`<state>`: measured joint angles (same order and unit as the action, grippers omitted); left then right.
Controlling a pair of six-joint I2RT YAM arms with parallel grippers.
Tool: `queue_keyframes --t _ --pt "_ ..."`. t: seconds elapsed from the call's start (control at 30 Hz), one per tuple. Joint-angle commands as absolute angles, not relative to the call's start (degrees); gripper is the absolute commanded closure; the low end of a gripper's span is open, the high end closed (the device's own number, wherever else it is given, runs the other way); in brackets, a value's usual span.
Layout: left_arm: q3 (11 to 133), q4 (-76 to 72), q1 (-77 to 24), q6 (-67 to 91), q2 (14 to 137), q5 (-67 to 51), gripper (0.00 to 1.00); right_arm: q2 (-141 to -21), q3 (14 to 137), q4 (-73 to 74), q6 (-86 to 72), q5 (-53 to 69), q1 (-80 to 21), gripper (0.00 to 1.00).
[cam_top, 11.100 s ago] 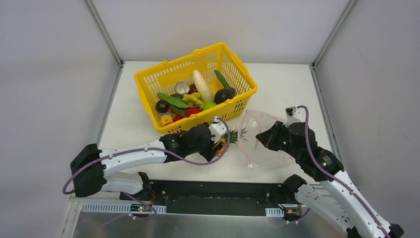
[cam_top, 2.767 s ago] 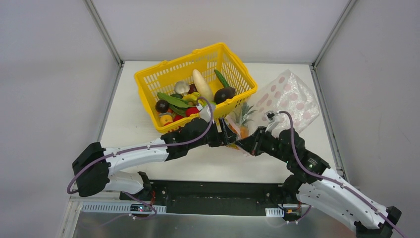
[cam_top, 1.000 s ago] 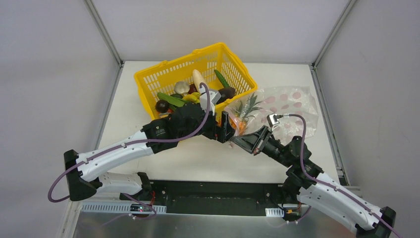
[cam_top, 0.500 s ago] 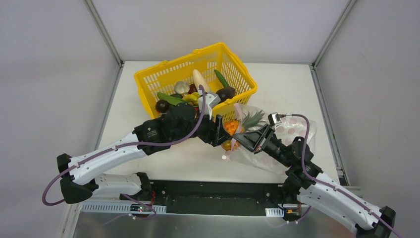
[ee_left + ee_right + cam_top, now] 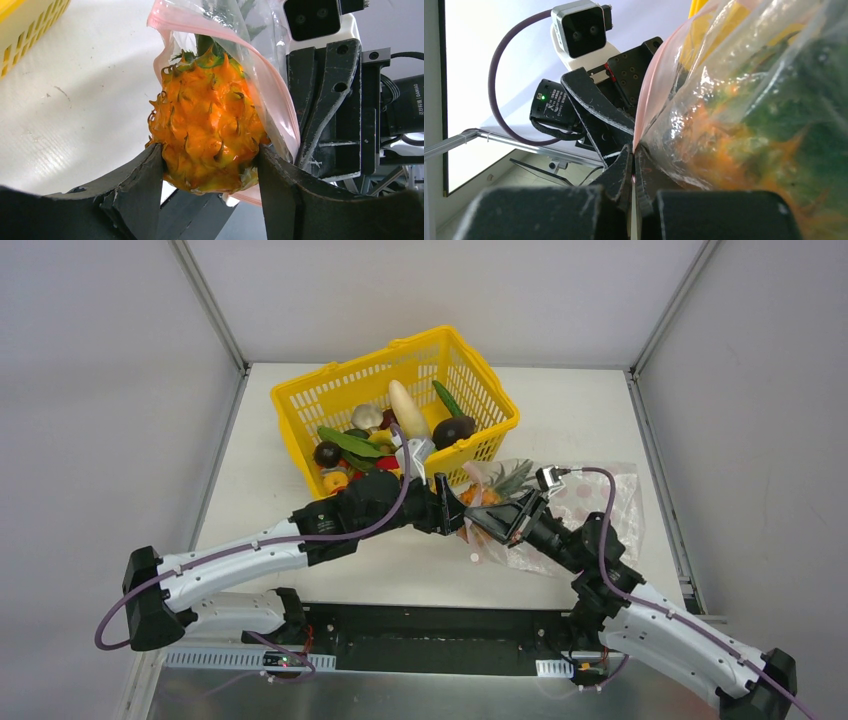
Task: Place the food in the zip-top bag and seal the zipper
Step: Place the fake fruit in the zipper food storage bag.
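Currently at the insertion step, working beside the near right corner of the yellow basket [image 5: 300, 405].

Left gripper [image 5: 207, 167]: partly closed, both fingers pressed on the flanks of the orange toy pineapple [image 5: 205, 135]. The leafy crown points into the mouth of the zip-top bag [image 5: 734, 100]. The crown is under the film. The body sits at the rim, only partly in.

Right gripper [image 5: 633, 165]: fingers pinched flat together on the bag rim, no gap visible, with the zipper [image 5: 646, 100] running up out of the pinch.

Bag position: its mouth is just off the basket's near right corner and its body trails away to the basket's right. The rest of the food lies inside the basket.

Handling (judgement):
- The film looks thin, limp and slippery, and the mouth would likely collapse if the rim were let go.
- The zipper strip is probably the stiffest part, so it is the best place to hold, near one end of the mouth.
- The pineapple looks rigid and light. Its spikes give grip across the belly but may snag the film on entry.
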<state>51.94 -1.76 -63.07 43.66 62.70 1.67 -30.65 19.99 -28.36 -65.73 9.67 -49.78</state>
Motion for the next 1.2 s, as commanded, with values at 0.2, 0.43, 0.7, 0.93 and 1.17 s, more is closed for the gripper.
queue_keyframes --t 0.2,0.43,0.7,0.93,1.17 --pt "56.1 -4.0 -63.9 39.0 60.5 -2.6 0.36 -27.6 20.6 -29.6 -62.0 7.9 -49.7 1.00" --pt "52.0 -4.2 -63.9 36.2 54.7 -0.7 0.29 -24.7 15.9 -30.6 -65.6 5.8 -49.6 1.00" --pt "48.2 -5.3 -63.9 38.0 57.1 -0.5 0.32 -28.1 12.3 -34.3 -67.5 6.5 -48.7 1.00" --pt "40.7 -3.6 -64.1 33.9 50.3 1.8 0.28 -34.9 10.8 -33.5 -59.5 14.2 -44.7 1.00" --pt "29.3 -8.9 -65.8 34.9 46.5 6.0 0.27 -41.6 10.9 -36.1 -56.7 19.8 -41.8 1.00"
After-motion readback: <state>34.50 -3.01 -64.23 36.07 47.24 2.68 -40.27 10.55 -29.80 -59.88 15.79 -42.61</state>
